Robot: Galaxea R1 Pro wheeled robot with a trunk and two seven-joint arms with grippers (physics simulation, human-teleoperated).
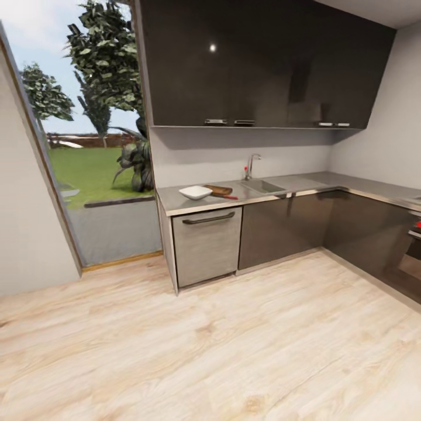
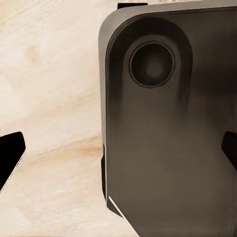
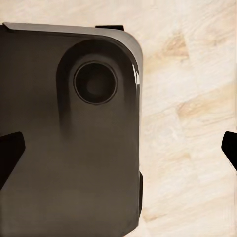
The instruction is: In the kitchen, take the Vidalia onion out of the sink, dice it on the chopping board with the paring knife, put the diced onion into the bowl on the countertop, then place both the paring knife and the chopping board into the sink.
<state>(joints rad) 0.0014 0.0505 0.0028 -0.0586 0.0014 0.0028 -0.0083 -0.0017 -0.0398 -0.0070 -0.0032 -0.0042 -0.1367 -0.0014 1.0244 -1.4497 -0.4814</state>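
Across the room, the grey countertop (image 1: 175,202) carries a white square bowl (image 1: 195,192). Just right of the bowl lies the dark brown chopping board (image 1: 218,189), and the paring knife (image 1: 227,196) with its red handle rests at the board's front edge. Further right is the steel sink (image 1: 263,186) with its chrome tap (image 1: 251,165). The Vidalia onion is hidden from here. My left gripper (image 2: 118,153) and right gripper (image 3: 118,150) both hang open with nothing between their fingers, above the robot's dark base and the wood floor.
Glossy black upper cabinets (image 1: 257,64) hang over the counter, which turns along the right wall. A dishwasher front (image 1: 207,245) sits under the bowl. A tall window (image 1: 93,146) to a garden is at the left. Pale wood floor (image 1: 204,351) stretches between me and the cabinets.
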